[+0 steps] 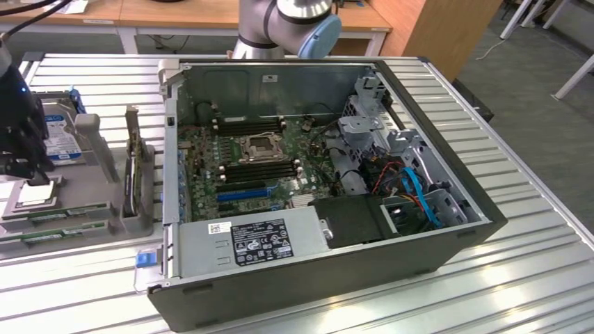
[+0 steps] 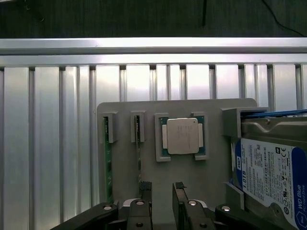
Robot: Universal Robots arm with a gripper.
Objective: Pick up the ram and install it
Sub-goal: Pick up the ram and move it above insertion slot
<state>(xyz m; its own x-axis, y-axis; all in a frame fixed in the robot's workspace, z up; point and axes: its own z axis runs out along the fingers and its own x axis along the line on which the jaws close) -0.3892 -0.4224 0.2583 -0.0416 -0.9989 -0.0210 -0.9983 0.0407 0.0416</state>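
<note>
Wrist view: ridged black gripper point(image 2: 162, 190) stands part open, empty, near the thin green ram point(image 2: 138, 163) standing edge-on in a grey holder point(image 2: 216, 163).

I note the arm's silver-and-blue joint point(image 1: 302, 21) at the far side of the exterior view, and the dark wrist point(image 1: 17, 132) at that view's left edge. The gripper point(image 2: 162, 190) points downward. Its two black fingers point(image 2: 146, 192) stand parallel, partly spread, holding nothing.
</note>
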